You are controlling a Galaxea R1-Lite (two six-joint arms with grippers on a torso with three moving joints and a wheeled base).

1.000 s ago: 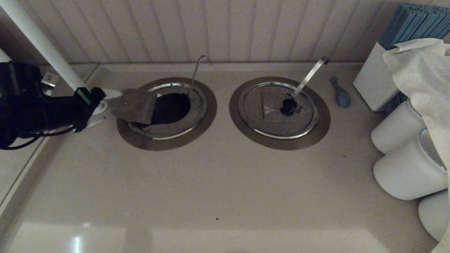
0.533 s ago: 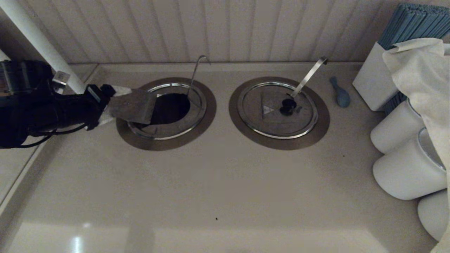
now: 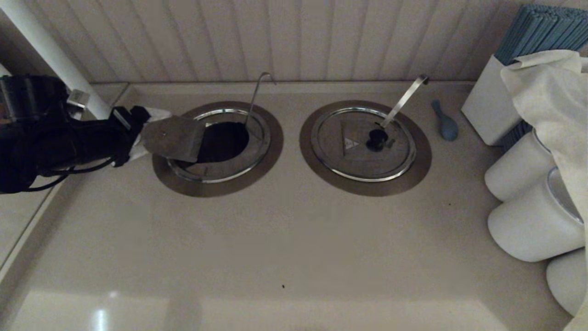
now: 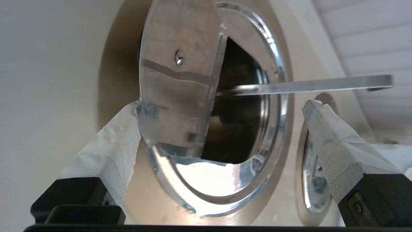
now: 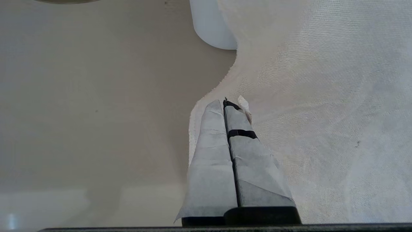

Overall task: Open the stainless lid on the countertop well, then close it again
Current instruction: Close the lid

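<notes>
The countertop well [image 3: 268, 158] at the left shows its dark hole [image 3: 226, 140], with the thin hooked handle [image 3: 255, 94] rising from it. The stainless lid's flap [image 3: 173, 138] is folded up and leans left over the rim; its black knob is hidden. The fixed half [image 3: 209, 169] still covers the near side. My left gripper [image 3: 144, 134] is open just left of the well. In the left wrist view, the gripper [image 4: 222, 106] straddles the flap [image 4: 180, 80], with one taped finger [image 4: 112, 141] touching its edge. My right gripper [image 5: 230, 103] is shut and empty over a white cloth [image 5: 322, 96].
The twin well [image 3: 418, 165] to the right has its lid [image 3: 353, 147] closed and a broad flat handle [image 3: 404, 99]. A blue object [image 3: 444, 122], a white box [image 3: 489, 103], white cups [image 3: 533, 225] and draped cloth [image 3: 551, 92] crowd the right. A white pole [image 3: 50, 53] stands behind my left arm.
My left gripper has moved right, in toward the raised flap, and slightly toward the wall. The flap stays up and the hole stays uncovered.
</notes>
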